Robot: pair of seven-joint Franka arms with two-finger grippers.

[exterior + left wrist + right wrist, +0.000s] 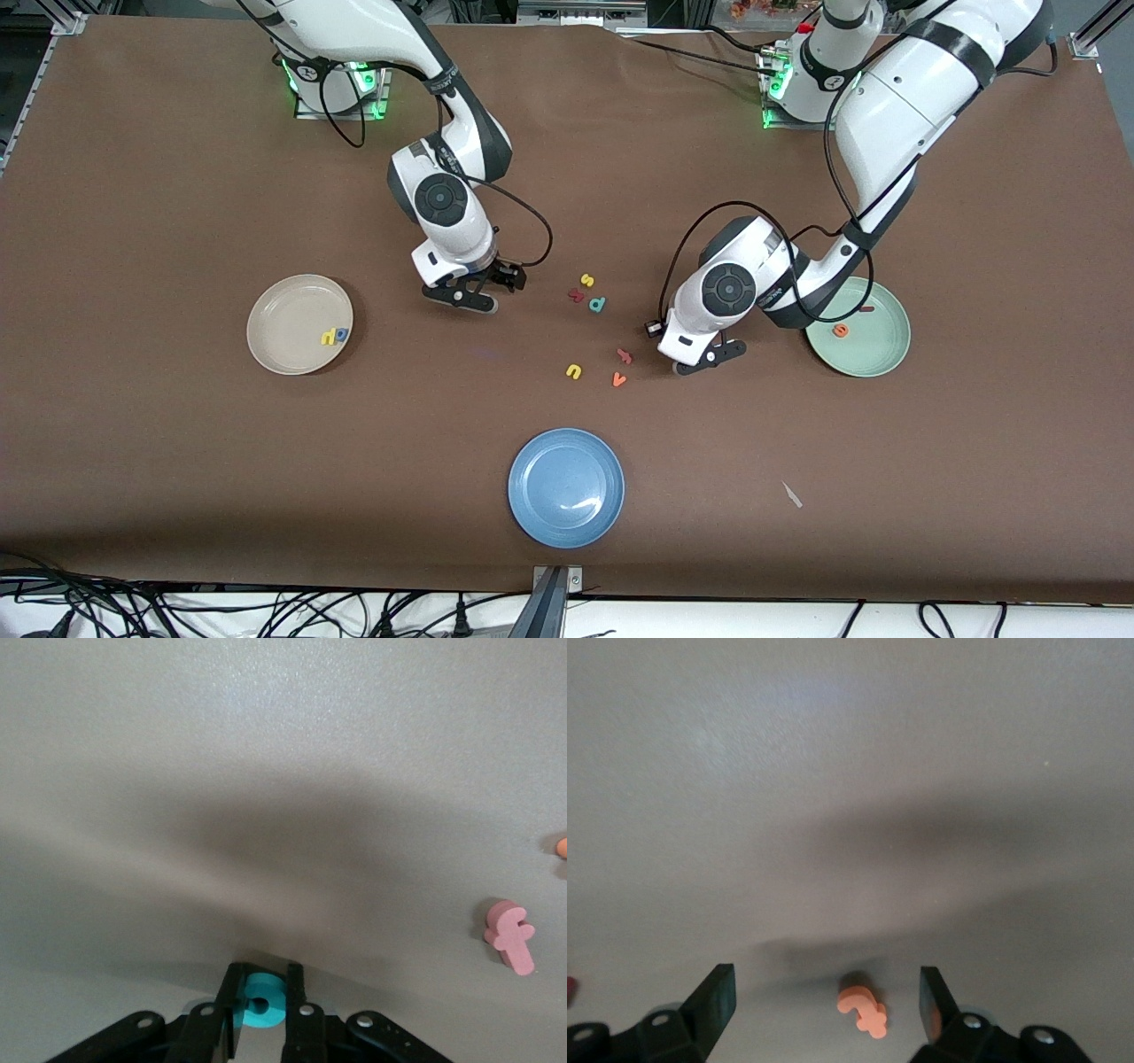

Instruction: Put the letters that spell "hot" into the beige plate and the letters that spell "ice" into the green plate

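The beige plate [276, 310] lies toward the right arm's end and holds the yellow h [328, 337] and blue o [341, 334]. The green plate [881, 350] lies toward the left arm's end, with the orange e [841, 330] and dark red i [866, 310] in it. My left gripper [702, 361] [264, 979] is low at the table beside the green plate, shut on the teal c [264, 1001]. My right gripper [469, 297] [828, 979] hangs open between the beige plate and the loose letters. The orange t [862, 1008] lies on the table between its fingers, touching neither.
Loose letters lie mid-table: a yellow s [586, 280], a teal d [597, 304], a small red letter [576, 295], a yellow u [574, 371], an orange v [618, 379] and a reddish letter [625, 356] [511, 935] close to my left gripper. A blue plate [532, 461] sits nearer the camera.
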